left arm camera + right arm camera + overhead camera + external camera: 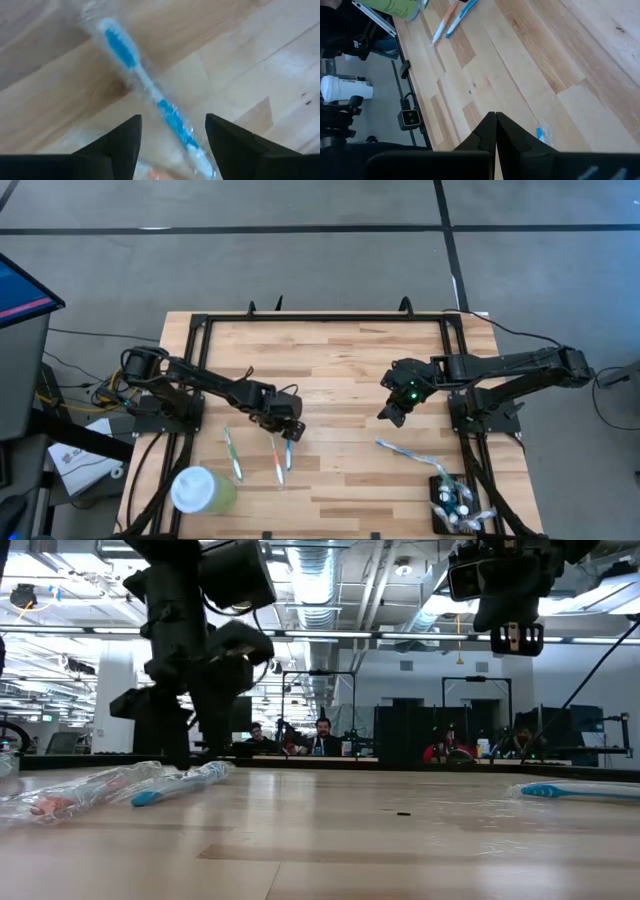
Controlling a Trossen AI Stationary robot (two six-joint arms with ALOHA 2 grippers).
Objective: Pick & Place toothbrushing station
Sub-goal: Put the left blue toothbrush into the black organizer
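Every view is showing the station (pixel 452 502). The left gripper (pixel 172 145) is hanging open over a blue toothbrush (pixel 150 95); the right gripper (pixel 495 131) is hovering closed above the desk (pixel 340 360).

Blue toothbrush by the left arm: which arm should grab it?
Left. Its hand is open, low over the table, with the wrapped blue toothbrush lying between the fingers. The right hand is shut and raised, well off to the other side.
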